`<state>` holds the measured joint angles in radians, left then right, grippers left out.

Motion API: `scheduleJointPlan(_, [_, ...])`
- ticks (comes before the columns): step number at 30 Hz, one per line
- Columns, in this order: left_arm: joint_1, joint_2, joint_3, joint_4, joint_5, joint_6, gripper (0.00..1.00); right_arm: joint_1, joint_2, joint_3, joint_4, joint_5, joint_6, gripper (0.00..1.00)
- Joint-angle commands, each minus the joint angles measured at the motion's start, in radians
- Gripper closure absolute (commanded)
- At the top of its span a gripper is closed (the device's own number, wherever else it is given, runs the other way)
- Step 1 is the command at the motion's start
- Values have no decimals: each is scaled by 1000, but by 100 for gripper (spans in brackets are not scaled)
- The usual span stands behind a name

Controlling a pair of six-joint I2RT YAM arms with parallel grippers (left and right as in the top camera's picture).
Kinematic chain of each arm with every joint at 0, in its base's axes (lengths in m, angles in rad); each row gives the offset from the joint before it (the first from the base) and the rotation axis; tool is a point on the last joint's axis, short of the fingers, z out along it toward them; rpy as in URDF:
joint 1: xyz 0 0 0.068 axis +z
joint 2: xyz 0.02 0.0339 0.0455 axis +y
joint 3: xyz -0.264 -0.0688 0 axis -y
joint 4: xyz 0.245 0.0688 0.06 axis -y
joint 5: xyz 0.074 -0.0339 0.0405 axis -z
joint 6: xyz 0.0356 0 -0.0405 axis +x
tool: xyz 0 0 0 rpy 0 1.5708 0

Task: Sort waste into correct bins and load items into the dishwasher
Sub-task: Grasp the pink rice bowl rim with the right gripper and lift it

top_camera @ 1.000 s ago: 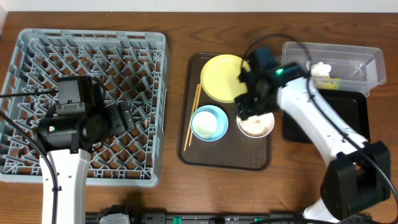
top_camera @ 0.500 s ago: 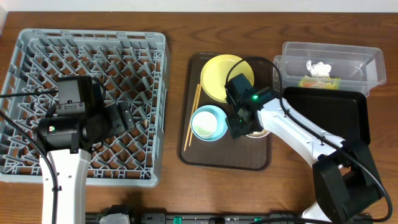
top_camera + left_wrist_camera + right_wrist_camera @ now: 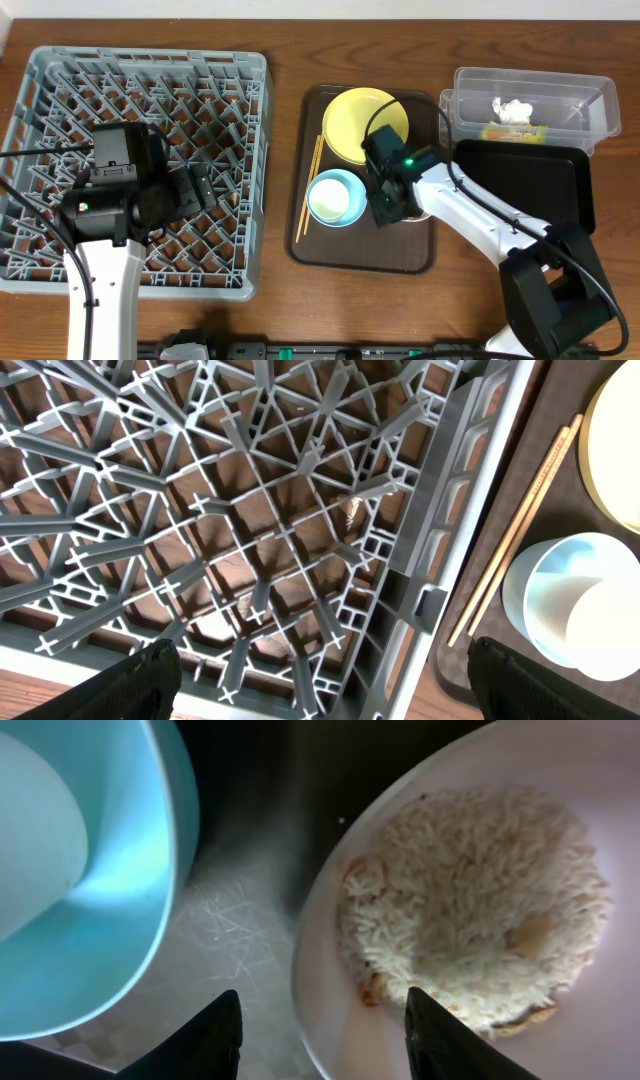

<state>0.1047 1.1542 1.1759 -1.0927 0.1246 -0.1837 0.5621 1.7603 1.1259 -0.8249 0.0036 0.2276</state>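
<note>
White bowl [image 3: 600, 1040], with whitish rice scraps [image 3: 470, 910] lying in it, is being carried by the dark brown serving tray [image 3: 360, 255], at that tray's right side. Its near rim is being straddled by the right gripper [image 3: 320, 1003], whose jaws are being held apart, one finger outside the rim and one over the inside; no contact with the rim is being shown. Just beside it on the same tray, a light blue bowl [image 3: 335, 197] is being occupied by a small white cup [image 3: 605, 625], while a yellow plate [image 3: 360, 122] is being borne at the far end and thin wooden chopsticks [image 3: 310, 190] along the left edge. To the right, a crumpled napkin [image 3: 513, 108] and a green-and-orange wrapper [image 3: 510, 131] are being contained in the clear tub [image 3: 580, 95], with the black tray [image 3: 520, 185] in front of it. At the left, the grey dish rack [image 3: 60, 80] is being overhung by the left gripper [image 3: 330, 680], its jaws being held wide with nothing between them. Everything is being supported by a brown wooden table [image 3: 280, 310], bordered by a pale strip [image 3: 300, 8] at the far edge. Print on the wrapper is too small to be read.
</note>
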Motion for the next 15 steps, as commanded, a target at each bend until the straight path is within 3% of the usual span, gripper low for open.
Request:
scheduleJointPlan(1, [5, 1, 22, -2, -5, -5, 7, 9, 3, -17, 6, 15, 35, 53])
scheduleJointPlan(6, [5, 1, 22, -2, -5, -5, 7, 9, 3, -18, 19, 15, 39, 60])
scheduleJointPlan(15, [5, 1, 22, -2, -5, -5, 7, 9, 3, -18, 25, 55, 78, 89])
